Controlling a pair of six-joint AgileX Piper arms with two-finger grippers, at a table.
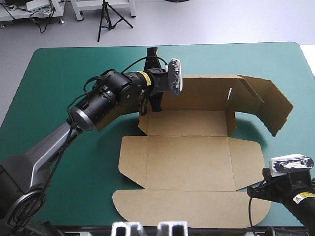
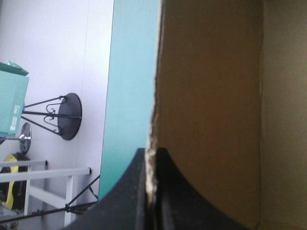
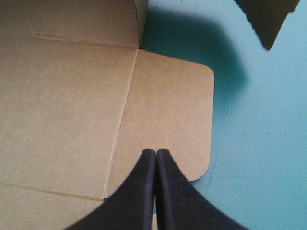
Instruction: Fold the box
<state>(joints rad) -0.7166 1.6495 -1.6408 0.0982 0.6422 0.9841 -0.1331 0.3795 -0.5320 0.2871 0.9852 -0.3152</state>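
Teal-green cover [image 1: 54,73] across the table, with the box [image 1: 189,162] lying near its middle, mostly a flat brown sheet. Only the far wall [image 1: 206,93] raised, with its end flap [image 1: 270,105] swung outward past the box's far right corner. At that wall's left end, left gripper [image 2: 151,155] pinched tight on the board, the cut edge sandwiched between the black fingers [image 2: 129,191]. On the box's right, right gripper [image 3: 156,154] closed to a point with nothing in it, poised over the rounded side flap [image 3: 168,120]; touching or not, hard to say.

Probably an early step: standing the back wall up and steadying it. Next, likely moving the right gripper to the raised wall's right end flap. Calls for bringing the closed tip up and round to that flap without knocking it.

No tray formed yet, and nothing lying on any of the box's panels.
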